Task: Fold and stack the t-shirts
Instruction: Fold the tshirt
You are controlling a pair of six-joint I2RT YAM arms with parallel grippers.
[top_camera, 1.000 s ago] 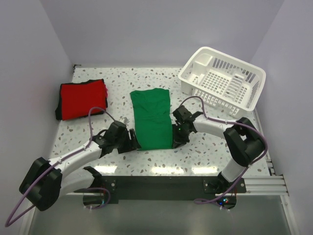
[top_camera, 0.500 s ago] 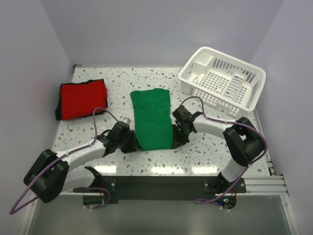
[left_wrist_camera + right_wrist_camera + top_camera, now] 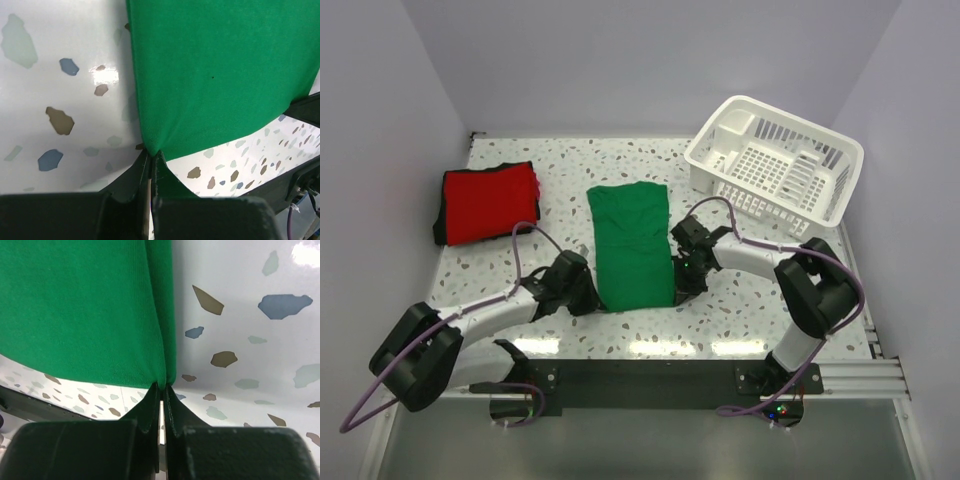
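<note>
A green t-shirt (image 3: 632, 243) lies folded into a long strip in the middle of the table. My left gripper (image 3: 592, 297) is shut on its near left corner; in the left wrist view the cloth (image 3: 215, 65) bunches into the pinched tips of that gripper (image 3: 151, 154). On the near right corner my right gripper (image 3: 678, 285) is shut too, the green fabric (image 3: 85, 310) drawn into the tips of the gripper (image 3: 163, 387). A red t-shirt (image 3: 487, 201) sits folded at the far left, away from both grippers.
A white slatted basket (image 3: 775, 162) stands at the back right, close behind the right arm. Grey walls close the table at the back and both sides. The speckled tabletop (image 3: 560, 170) shows between the two shirts.
Both grippers have closed on the green shirt's near corners; the left one slid right to the shirt's edge. The shirt's near edge has shifted slightly.
</note>
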